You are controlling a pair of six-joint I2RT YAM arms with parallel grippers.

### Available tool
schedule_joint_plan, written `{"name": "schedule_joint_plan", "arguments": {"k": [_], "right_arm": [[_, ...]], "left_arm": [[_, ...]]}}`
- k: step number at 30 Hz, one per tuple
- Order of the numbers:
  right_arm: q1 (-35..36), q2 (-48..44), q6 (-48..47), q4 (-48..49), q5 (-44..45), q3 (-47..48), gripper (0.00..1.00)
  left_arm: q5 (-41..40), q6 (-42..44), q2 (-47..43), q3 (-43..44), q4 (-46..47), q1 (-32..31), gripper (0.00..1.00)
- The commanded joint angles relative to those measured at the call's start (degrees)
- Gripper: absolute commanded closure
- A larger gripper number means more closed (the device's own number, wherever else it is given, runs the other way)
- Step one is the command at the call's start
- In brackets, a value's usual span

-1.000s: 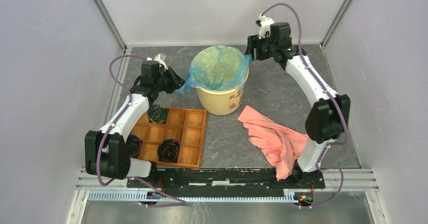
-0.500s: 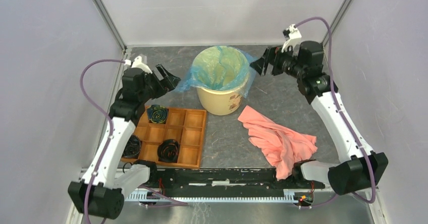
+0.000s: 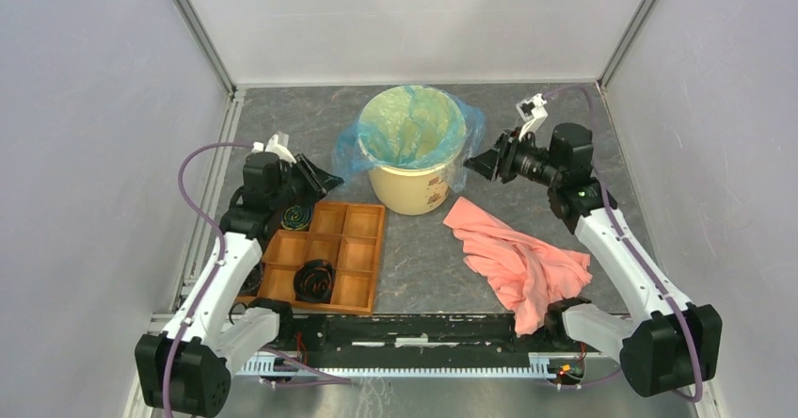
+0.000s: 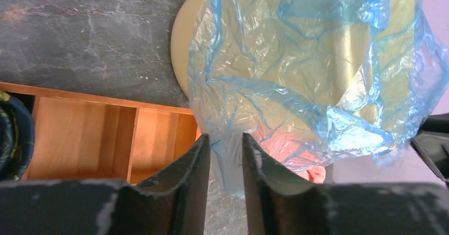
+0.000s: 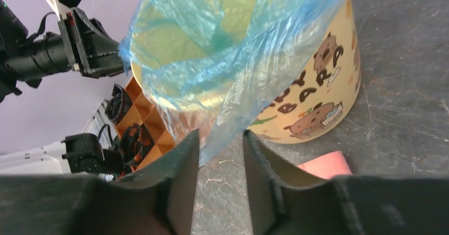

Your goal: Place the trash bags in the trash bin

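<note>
The round tan bin point(image 3: 414, 189) with dark print stands at the back middle of the table. The thin light-blue bag point(image 3: 409, 126) lines it, with crinkly flaps draped over the rim on the left and right. My left gripper point(image 3: 320, 175) is open and empty, a little left of the left flap. My right gripper point(image 3: 480, 164) is open and empty, just right of the bin. In the left wrist view the gripper point(image 4: 225, 137) faces the bag point(image 4: 296, 60) and bin point(image 4: 182, 50). In the right wrist view the gripper point(image 5: 219, 133) faces the bag point(image 5: 212, 39) and bin point(image 5: 312, 87).
A brown wooden compartment tray point(image 3: 348, 249) with dark coiled items lies in front of the left arm, near-left of the bin. A salmon-pink cloth point(image 3: 513, 253) lies crumpled near-right of the bin. Grey enclosure walls stand on the left, back and right.
Both grippers have drawn back from the bin's rim toward the near side. The bag's edges now hang loose over the rim.
</note>
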Motion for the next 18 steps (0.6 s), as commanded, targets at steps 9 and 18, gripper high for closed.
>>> {"name": "schedule_joint_plan", "arguments": {"k": [9,18], "right_arm": [[1.4,-1.4,17.1,32.1,-3.6,-16.2,1.00],[6.8,-0.2,16.8,35.3,4.0,-22.2,1.00]], "left_arm": [[12.5,-18.8,2.4,-13.0,28.2,-2.6,0.84],[3.5,-21.7,6.9,-12.4,33.4,-15.8,0.98]]}}
